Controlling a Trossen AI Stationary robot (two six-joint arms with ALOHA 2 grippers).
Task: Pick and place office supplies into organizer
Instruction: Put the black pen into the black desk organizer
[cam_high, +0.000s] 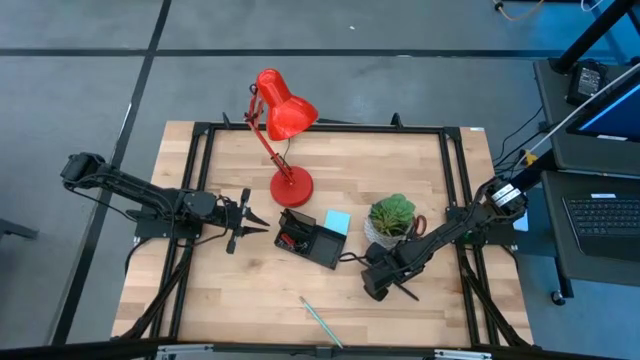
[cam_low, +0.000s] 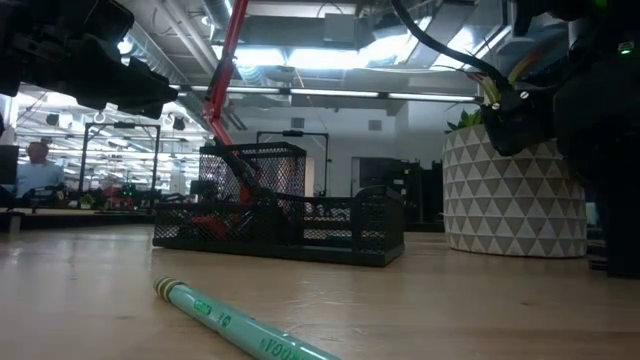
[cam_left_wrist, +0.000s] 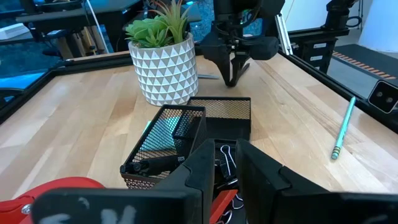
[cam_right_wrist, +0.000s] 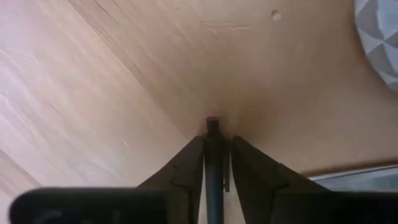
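The right gripper (cam_high: 404, 291), low near the tabletop's front edge, pinches a dark pen (cam_right_wrist: 213, 163) nearly flat for carrying to the organizer (cam_high: 310, 238). The left gripper (cam_high: 250, 217) waits just beside the organizer, fingers slightly parted and empty, while a teal pen (cam_high: 321, 321) lies at the front edge.

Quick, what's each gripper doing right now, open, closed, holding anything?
Left gripper: nearly closed, empty, beside the organizer.
Right gripper: closed on a dark pen, nearly flat at the table.

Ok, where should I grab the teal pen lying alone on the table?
Mid-barrel, from straight above, jaws across its width. The teal pen lies flat on bare table, nothing beside it, and it is thin and long.
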